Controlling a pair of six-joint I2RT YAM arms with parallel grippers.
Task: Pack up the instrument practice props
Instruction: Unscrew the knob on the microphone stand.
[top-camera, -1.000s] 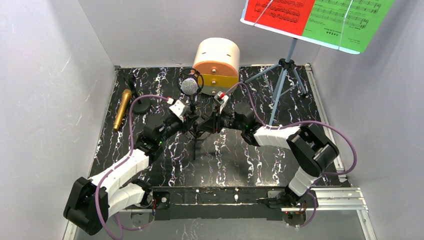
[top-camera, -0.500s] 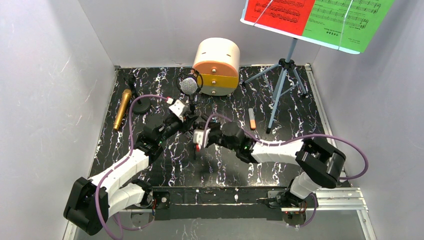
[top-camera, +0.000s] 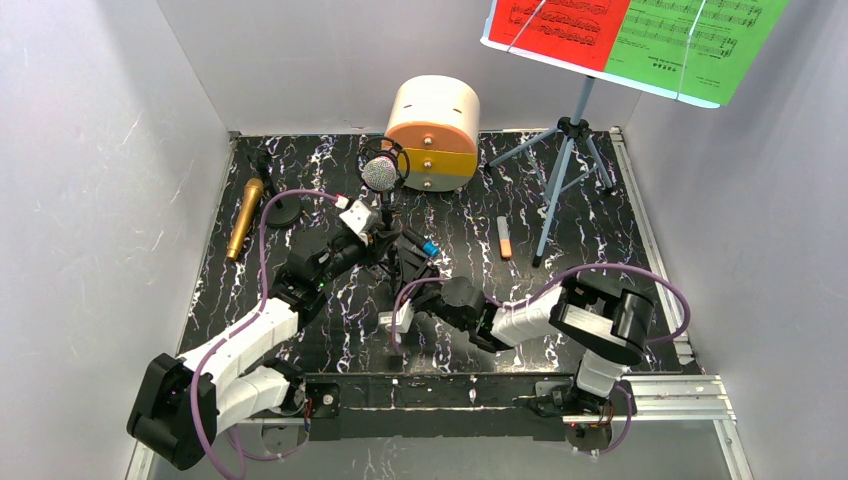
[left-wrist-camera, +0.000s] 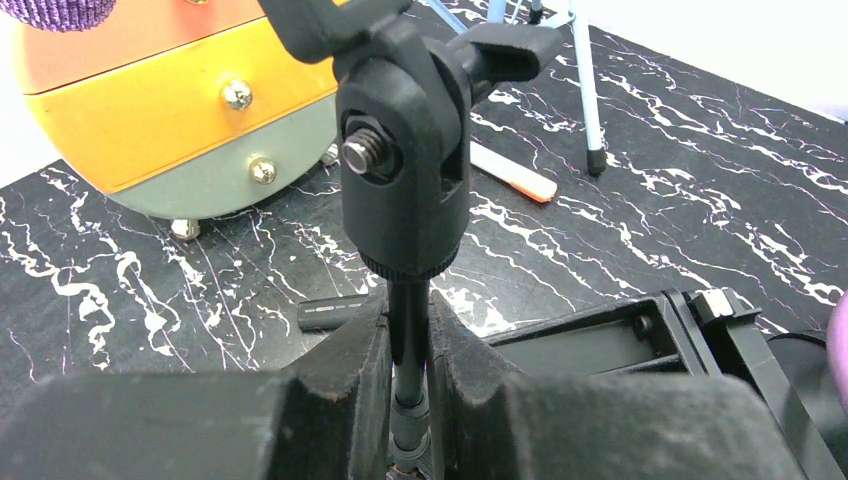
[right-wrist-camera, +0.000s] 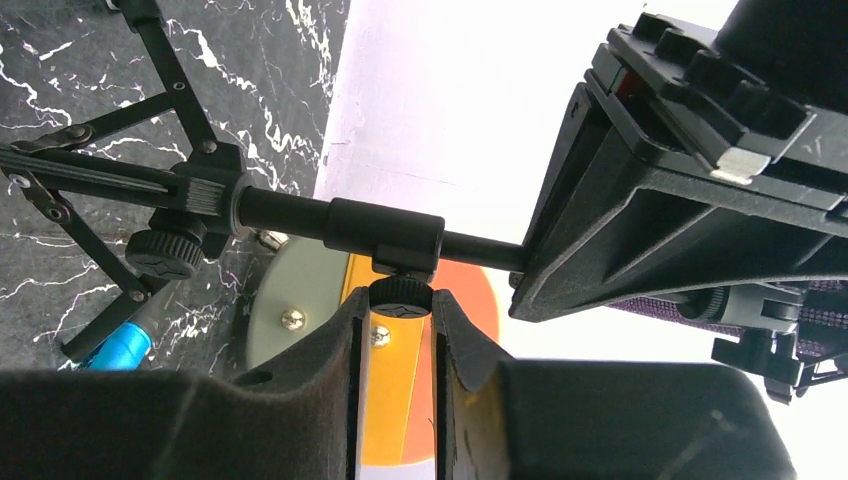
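- Where the left gripper (left-wrist-camera: 408, 340) shows in its own wrist view, its jaws are clenched on the thin black pole of the mic tripod (left-wrist-camera: 405, 190), just below the tripod's swivel head.
- The right gripper (right-wrist-camera: 400, 318) comes at the same tripod from the lower middle of the top view. In its wrist view the two pads are closed on the small round knob of the pole's collar.
- The tripod sits at the centre of the top view, held between both arms. Its folding legs spread at the left of the right wrist view.
- The purple mic (top-camera: 380, 172) with the silver head sits in the tripod's clip, just left of the cabinet (top-camera: 433, 120) in the upper middle.
- The gold mic (top-camera: 244, 218) lies flat on the table (top-camera: 470, 215) at the left edge, well apart from both grippers.
- The music stand (top-camera: 565, 170) stands upright at the upper right. The red sheet (top-camera: 555, 22) and green sheet (top-camera: 690, 40) lie side by side on its desk, red to the left.
- An orange-and-white marker (top-camera: 504, 237) lies on the table between the cabinet and the stand's legs.
- A small blue-tipped thing (top-camera: 428, 247), perhaps a pen, lies beside the tripod's legs; the view is too coarse to tell.
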